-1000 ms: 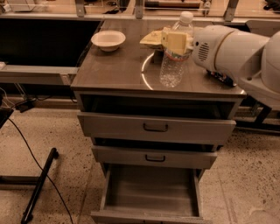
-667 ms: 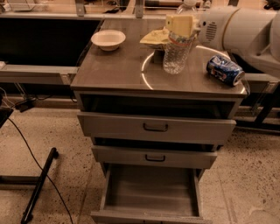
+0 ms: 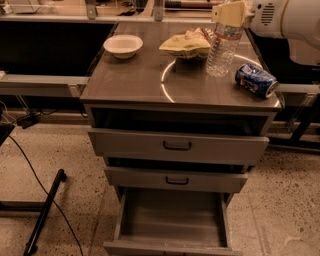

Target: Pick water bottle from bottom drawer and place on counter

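Note:
The water bottle (image 3: 221,50), clear and ribbed with a thin label band, is held upright over the back right of the counter (image 3: 135,80). Its base is well above the surface. My gripper (image 3: 229,14), with pale yellow fingers, is closed around the bottle's top and the cap is out of view above it. The white arm (image 3: 285,20) reaches in from the upper right. The bottom drawer (image 3: 170,220) is pulled open below, its grey inside bare.
A blue soda can (image 3: 256,80) lies on its side right of the bottle, near the counter's right edge. A crumpled yellow bag (image 3: 186,44) sits just left of the bottle. A white bowl (image 3: 123,45) is at the back left. Both upper drawers stand slightly open.
The gripper has carried the bottle to the right and farther back over the counter. The arm has drawn back to the upper right, uncovering the blue can.

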You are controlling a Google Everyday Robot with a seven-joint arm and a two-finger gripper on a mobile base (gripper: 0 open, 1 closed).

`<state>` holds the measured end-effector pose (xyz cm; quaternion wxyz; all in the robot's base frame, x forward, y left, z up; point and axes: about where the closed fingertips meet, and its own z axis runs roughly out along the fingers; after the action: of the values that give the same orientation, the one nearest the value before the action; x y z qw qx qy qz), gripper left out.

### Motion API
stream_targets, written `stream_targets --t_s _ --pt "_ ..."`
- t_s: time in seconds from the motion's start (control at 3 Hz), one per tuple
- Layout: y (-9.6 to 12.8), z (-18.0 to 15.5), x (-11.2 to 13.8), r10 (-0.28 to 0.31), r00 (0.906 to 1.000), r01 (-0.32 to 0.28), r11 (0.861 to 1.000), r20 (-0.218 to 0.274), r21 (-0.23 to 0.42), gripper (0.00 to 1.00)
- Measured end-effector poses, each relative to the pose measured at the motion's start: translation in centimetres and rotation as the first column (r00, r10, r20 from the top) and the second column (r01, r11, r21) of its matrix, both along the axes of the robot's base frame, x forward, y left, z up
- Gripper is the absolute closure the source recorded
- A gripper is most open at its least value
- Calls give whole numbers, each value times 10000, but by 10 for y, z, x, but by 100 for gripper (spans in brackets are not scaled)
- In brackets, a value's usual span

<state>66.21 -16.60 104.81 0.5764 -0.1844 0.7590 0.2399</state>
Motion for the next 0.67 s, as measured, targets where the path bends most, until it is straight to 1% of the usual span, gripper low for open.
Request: stream_targets --t_s 0.33,0.67 --pt "-18 -31 -9 -359 9993 364 9985 -120 410 100" --pt "-13 -34 -7 -242 9997 243 9986 -29 478 100"
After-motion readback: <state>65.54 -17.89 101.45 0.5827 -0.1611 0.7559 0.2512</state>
